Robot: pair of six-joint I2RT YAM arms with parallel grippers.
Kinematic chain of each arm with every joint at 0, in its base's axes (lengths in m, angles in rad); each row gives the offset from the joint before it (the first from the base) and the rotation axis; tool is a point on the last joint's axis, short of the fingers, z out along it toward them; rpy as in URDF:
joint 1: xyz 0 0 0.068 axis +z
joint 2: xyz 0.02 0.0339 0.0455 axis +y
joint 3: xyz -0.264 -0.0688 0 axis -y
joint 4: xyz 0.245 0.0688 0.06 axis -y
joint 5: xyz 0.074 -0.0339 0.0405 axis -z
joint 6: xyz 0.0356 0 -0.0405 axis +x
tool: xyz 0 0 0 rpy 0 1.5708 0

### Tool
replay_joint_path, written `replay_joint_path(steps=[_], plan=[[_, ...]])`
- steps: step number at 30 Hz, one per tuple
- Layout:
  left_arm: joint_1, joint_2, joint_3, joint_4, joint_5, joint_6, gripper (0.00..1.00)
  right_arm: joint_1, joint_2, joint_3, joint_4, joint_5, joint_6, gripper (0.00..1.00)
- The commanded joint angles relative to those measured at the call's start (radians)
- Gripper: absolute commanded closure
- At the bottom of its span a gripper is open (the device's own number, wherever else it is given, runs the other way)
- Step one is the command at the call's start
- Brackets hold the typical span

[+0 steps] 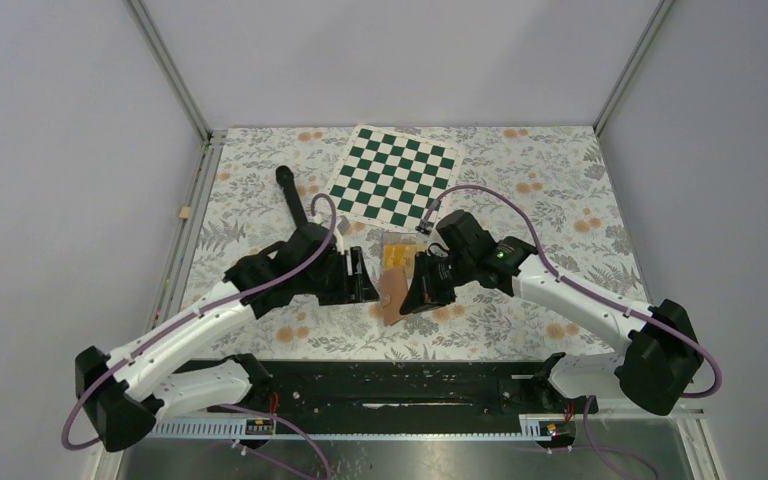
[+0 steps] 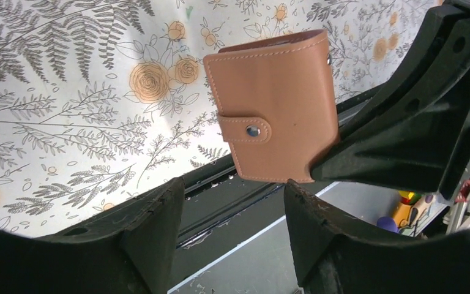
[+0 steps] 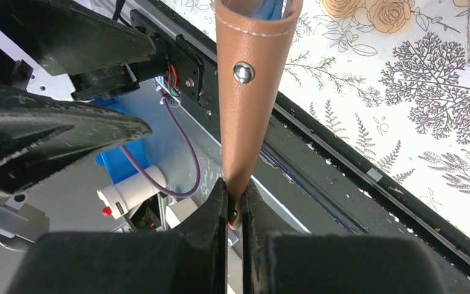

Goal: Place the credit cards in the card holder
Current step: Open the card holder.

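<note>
The tan-brown card holder (image 1: pixel 391 296) hangs above the table between the two grippers, closed, with its snap tab fastened. My right gripper (image 3: pixel 235 205) is shut on one edge of the card holder (image 3: pixel 249 92) and holds it upright. In the left wrist view the card holder (image 2: pixel 275 104) sits just beyond my left gripper (image 2: pixel 232 205), which is open and empty; its right fingertip is close to the holder's lower edge. The yellow-orange credit cards (image 1: pixel 396 256) lie in a small pile on the table just behind the holder.
A green-white chessboard (image 1: pixel 392 174) lies at the back of the floral tablecloth. A black stick-like object (image 1: pixel 290 190) lies at the back left. A black rail (image 1: pixel 400 385) runs along the table's near edge. Grey walls close in on three sides.
</note>
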Motion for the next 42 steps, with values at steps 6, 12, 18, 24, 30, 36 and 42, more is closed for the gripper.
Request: replay_joint_path(steps=[6, 12, 18, 24, 30, 36, 42], plan=[[-0.118, 0.169, 0.099, 0.079, -0.082, -0.043, 0.41, 0.019, -0.031, 0.032, -0.022, 0.016, -0.01, 1.0], [-0.147, 0.236, 0.118, 0.088, -0.122, -0.047, 0.49, 0.039, -0.01, 0.048, -0.023, 0.009, -0.004, 1.0], [-0.147, 0.27, 0.11, 0.074, -0.198, -0.072, 0.66, 0.061, -0.002, 0.046, -0.023, 0.009, -0.002, 1.0], [-0.147, 0.315, 0.103, 0.076, -0.208, -0.075, 0.7, 0.064, -0.008, 0.039, -0.024, 0.001, -0.003, 1.0], [-0.146, 0.363, 0.089, 0.061, -0.187, -0.071, 0.78, 0.065, -0.022, 0.049, -0.033, 0.021, -0.006, 1.0], [-0.146, 0.363, 0.029, 0.062, -0.181, -0.083, 0.82, 0.065, -0.026, 0.059, -0.048, 0.028, -0.014, 1.0], [-0.145, 0.329, 0.003, 0.062, -0.177, -0.097, 0.82, 0.064, -0.03, 0.052, -0.059, 0.038, -0.022, 1.0]])
